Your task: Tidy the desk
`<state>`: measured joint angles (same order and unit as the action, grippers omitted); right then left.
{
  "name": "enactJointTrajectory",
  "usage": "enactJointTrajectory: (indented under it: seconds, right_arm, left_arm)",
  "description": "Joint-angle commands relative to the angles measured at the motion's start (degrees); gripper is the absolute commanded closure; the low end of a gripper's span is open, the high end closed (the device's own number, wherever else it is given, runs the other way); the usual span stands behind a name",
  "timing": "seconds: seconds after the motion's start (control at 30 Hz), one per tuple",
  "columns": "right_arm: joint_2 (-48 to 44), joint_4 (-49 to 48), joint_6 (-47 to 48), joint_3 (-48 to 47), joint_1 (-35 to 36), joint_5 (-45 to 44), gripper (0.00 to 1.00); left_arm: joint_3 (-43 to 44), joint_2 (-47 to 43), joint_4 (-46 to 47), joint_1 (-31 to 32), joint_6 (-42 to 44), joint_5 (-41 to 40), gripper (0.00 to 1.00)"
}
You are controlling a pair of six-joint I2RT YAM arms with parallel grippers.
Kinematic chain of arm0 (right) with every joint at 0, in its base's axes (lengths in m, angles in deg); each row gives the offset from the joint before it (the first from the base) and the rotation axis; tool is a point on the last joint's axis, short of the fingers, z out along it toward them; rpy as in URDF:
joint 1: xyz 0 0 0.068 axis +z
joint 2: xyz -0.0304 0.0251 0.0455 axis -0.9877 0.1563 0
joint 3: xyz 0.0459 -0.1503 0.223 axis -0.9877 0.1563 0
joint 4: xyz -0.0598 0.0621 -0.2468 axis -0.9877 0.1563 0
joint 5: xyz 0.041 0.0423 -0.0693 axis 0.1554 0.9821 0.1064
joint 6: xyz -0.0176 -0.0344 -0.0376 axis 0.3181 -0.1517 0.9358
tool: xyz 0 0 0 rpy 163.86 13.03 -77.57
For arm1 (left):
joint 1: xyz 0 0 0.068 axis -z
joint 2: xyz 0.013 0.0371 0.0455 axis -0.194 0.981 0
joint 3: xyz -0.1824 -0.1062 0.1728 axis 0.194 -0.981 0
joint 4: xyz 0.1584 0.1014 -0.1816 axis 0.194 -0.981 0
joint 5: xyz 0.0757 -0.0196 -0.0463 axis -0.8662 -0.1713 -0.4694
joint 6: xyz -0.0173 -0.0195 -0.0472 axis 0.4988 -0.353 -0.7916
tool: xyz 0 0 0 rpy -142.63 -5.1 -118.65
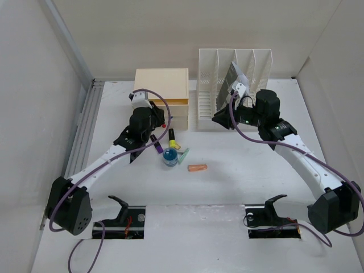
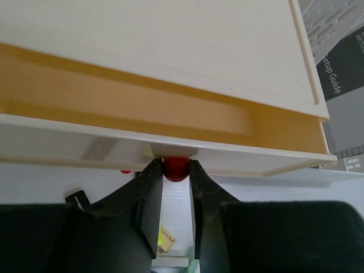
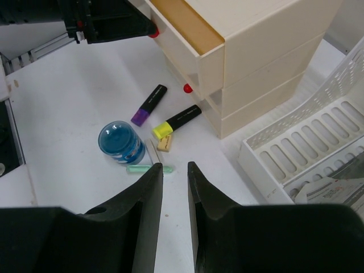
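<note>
The surface (image 1: 239, 187), white and matte, fills the floor of a plain pale-walled enclosure (image 1: 34, 85) and lies under everything, with both arm bases at its near edge. Toward its far edge stand a cream drawer box (image 1: 162, 79), left of centre, and just beside it on the right a white slotted file rack (image 1: 207, 108) with a grey booklet (image 1: 230, 77) leaning in it. The top drawer (image 2: 170, 114) stands partly open, and it would slide along a line from the far edge toward the near edge. The left tool (image 2: 174, 172) is clamped on that drawer's red knob (image 2: 175, 165), so any further pull would run straight toward the near edge. The right tool (image 3: 174, 170) hangs above the surface in front of the rack, jaws a narrow gap apart and empty. The loose things lie just in front of the drawer box, nearer the left arm: a blue round container (image 1: 170, 156), a yellow highlighter (image 1: 172, 136) and a purple highlighter (image 1: 157, 143), their long axes running roughly far to near, a pale green stick (image 1: 183, 154), and a small orange piece (image 1: 198, 168) nearest the middle of the surface. Tidying looks barely begun.
</note>
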<state>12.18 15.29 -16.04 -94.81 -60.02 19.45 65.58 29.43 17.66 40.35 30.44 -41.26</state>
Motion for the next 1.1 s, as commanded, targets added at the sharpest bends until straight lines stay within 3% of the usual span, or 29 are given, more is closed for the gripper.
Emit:
enactJointTrajectory:
  seconds: [0.0,0.2,0.57,0.6,0.7,0.73,0.77,0.87,0.97,1.07]
  right_arm:
    - [-0.2,-2.1,-0.3,-1.6,-0.3,1.4,0.7]
    - [-0.2,-2.1,-0.3,-1.6,-0.3,2.1,0.7]
    - [0.3,-2.1,0.2,-1.0,-0.3,2.6,0.7]
    - [0.8,-2.1,0.2,-1.0,-0.3,3.2,0.68]
    - [0.8,-2.1,1.9,-1.0,-0.3,4.7,0.55]
    - [1.4,-2.1,2.6,-1.0,-0.3,6.3,0.4]
    - [1.4,-1.3,3.7,-1.0,-0.3,6.9,0.34]
    - [3.4,3.7,10.1,-3.6,1.4,9.6,0.22]
    - [6.8,10.9,18.7,-6.7,4.1,11.9,0.17]
    - [10.5,17.4,29.9,-7.9,11.6,10.6,0.14]
  left_arm:
    - [-2.9,-3.2,-3.3,1.5,-1.4,0.9,0.94]
    - [-6.2,-8.6,-4.9,5.5,-2.9,-0.4,0.94]
    - [-7.5,-11.7,-7.6,6.5,-4.5,-1.1,0.94]
    - [-7.5,-12.3,-7.6,6.5,-4.5,-1.1,0.89]
    - [-7.5,-12.8,-8.3,6.5,-4.5,-1.7,0.46]
    - [-8.0,-12.8,-8.3,6.5,-4.5,-2.2,0.36]
    - [-8.0,-13.5,-8.3,6.5,-4.5,-2.2,0.23]
    - [-8.5,-15.7,-9.5,7.1,-4.5,-1.6,0.13]
    - [-8.5,-18.7,-11.9,7.7,-4.5,0.3,0.1]
    - [-7.5,-24.5,-15.6,9.9,-5.0,0.8,0.1]
